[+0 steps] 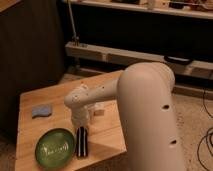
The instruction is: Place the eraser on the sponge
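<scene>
The gripper [80, 128] is down by the green plate, closed, and by the look of it pinching the far end of the eraser [81, 144]. The eraser lies flat just right of the green plate [54, 148]. The sponge [42, 110] sits well apart, toward the far left. A hold at one end (not the middle) could let the long block swing or slip on lifting. It is close to the edge, so a drop might go to the floor. The sponge is small, so an off-centre release could tip the eraser off.
</scene>
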Motion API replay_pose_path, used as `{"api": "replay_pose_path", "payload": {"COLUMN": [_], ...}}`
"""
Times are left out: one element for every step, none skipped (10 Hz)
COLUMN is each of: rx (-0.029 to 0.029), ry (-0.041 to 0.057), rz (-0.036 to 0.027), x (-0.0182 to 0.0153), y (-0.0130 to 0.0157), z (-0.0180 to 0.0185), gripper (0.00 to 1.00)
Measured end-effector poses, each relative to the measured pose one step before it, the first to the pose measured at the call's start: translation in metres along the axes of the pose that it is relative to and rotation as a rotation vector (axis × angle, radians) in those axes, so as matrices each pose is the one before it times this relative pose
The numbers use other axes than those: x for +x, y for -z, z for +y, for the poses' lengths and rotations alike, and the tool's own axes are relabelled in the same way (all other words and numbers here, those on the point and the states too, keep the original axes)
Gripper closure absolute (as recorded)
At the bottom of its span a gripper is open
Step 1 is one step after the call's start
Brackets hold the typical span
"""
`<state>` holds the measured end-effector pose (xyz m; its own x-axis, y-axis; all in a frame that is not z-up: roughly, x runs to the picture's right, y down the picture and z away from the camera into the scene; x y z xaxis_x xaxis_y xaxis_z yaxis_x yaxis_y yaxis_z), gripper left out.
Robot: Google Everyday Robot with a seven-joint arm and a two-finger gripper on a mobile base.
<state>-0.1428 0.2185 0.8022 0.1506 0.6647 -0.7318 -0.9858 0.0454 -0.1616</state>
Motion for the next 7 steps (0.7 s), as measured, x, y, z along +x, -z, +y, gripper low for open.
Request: {"api": "replay_pose_path", "payload": {"rx": [-0.00367,-0.00068,-0.01127,0.00313,-0.00682,-0.00273,-0.00455], "ry": [0.00933,0.01862,0.01687,0.02190,0.04564,0.02411,0.02175], "rz": [-0.01500,-0.01423,-0.01925,-0.00696,-0.02110,-0.01064,-0.00487], "x": [-0.00061,-0.00072,-0.00402,-0.00218,-0.01163,-0.01075,-0.01198], "y": [0.01809,0.02712,0.02457,0.01908,0.03188,0.01248,0.00925], "z": [0.00286,0.00483,0.00822,0.00709,0.02257,0.01379,0.01441], "gripper": [0.91,0.91,0.91,0.91,0.91,0.91,0.91]}}
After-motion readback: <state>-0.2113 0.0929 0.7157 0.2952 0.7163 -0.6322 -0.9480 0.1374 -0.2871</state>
